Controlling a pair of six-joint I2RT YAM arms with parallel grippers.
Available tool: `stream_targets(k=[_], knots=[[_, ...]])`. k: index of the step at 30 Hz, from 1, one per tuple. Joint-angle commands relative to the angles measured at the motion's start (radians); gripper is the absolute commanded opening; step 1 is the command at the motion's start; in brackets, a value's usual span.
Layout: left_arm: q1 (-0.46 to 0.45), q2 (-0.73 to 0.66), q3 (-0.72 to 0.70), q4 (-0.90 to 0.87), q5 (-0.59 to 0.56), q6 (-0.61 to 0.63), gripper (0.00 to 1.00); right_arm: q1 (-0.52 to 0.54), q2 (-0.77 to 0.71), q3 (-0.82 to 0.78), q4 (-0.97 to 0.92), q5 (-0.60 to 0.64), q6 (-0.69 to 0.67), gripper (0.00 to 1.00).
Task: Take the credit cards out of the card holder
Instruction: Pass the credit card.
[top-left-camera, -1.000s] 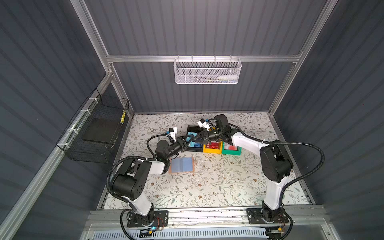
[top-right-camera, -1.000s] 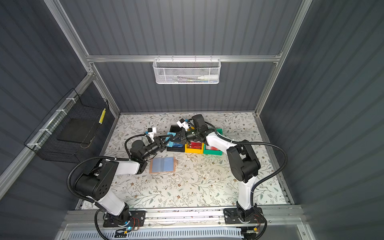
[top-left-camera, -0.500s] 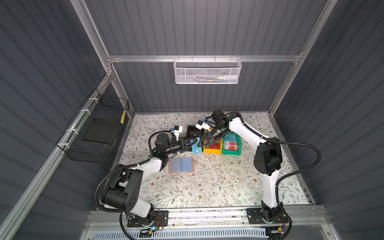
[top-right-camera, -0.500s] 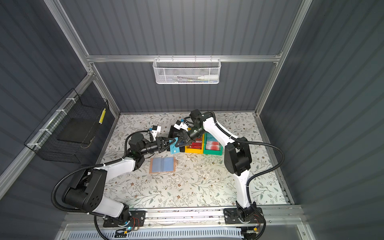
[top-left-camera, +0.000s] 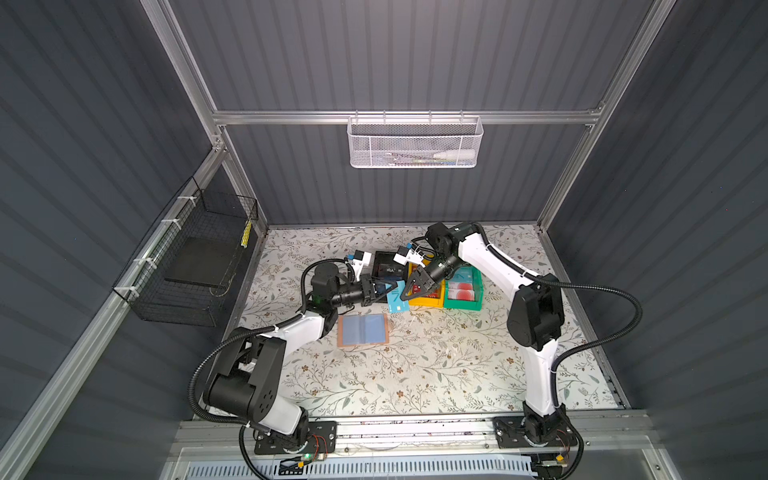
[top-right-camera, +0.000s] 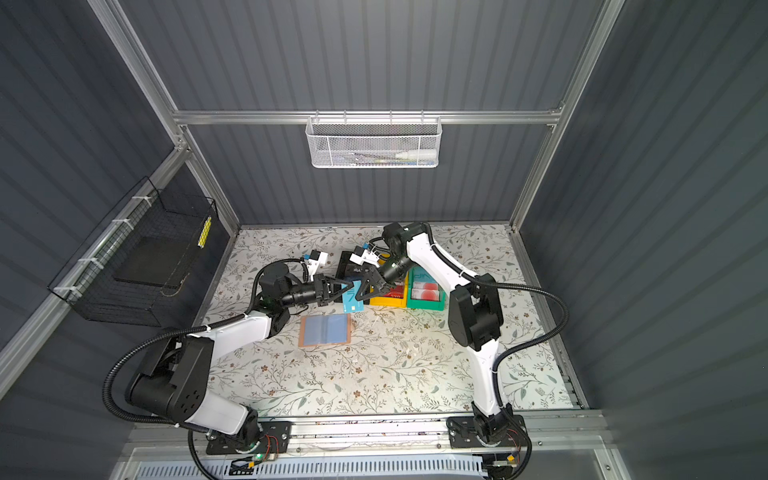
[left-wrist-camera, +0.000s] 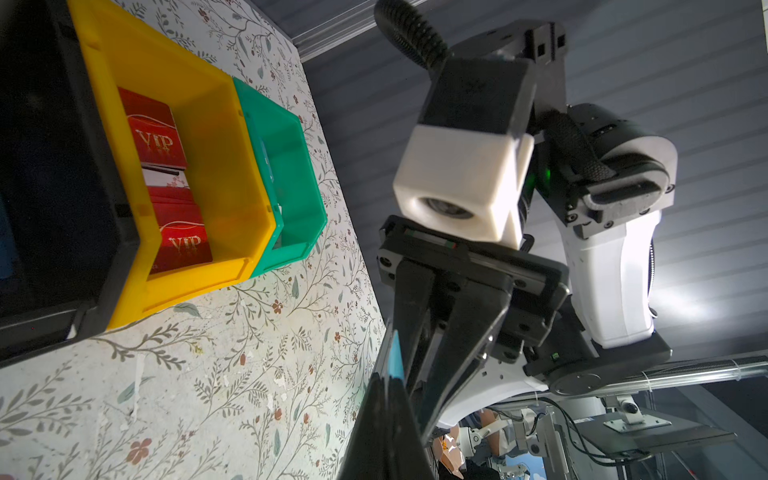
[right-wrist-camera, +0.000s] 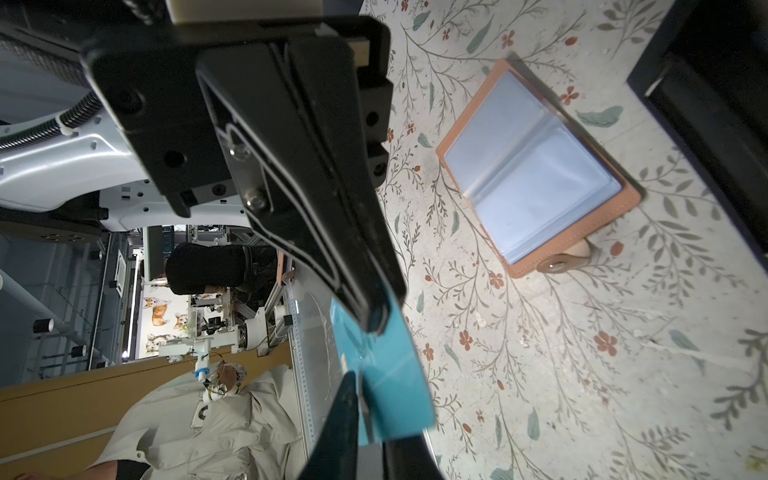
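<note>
Step in hand, as judged: a mid-air handover of one teal card (top-left-camera: 397, 303) btwn the two claws, above the tabletop (top-left-camera: 415, 374) and just in front of the bins. The left claw (top-left-camera: 390, 287) is clamped tight on one edge of the card. The right claw (top-left-camera: 404, 296) is seen w/ its jaws parted a little around the opposite edge; whether the card is touched by them can't be told. The card holder (top-left-camera: 363, 329) is laid open and flat on the tabletop, near the left arm and apart from both claws. Its visible sleeves look empty, though pages beneath can't be checked. Other credit cards (left-wrist-camera: 156, 133) are already lying in the yellow bin (left-wrist-camera: 232, 166), w/ more in the green bin (left-wrist-camera: 291, 166) and black bin (top-left-camera: 388, 270). Next, prob.: the right claw is to be opened wider and drawn straight back so the card isn't dragged or pivoted in its thin edge grip. Then the card is to be carried to a bin and dropped; which bin can't be told.
</note>
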Motion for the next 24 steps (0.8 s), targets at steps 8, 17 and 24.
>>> stream_targets(k=[8, 17, 24], knots=[[0.006, -0.036, -0.111, 0.062, -0.211, -0.069, 0.00, -0.003, -0.174, -0.101, 0.185, 0.036, 0.196, 0.37], [0.006, -0.088, -0.234, 0.296, -0.516, -0.238, 0.00, -0.022, -0.326, -0.491, 0.714, 0.030, 0.618, 0.41], [-0.006, -0.198, -0.288, 0.289, -0.719, -0.240, 0.00, -0.023, -0.297, -0.645, 1.099, -0.006, 0.905, 0.40]])
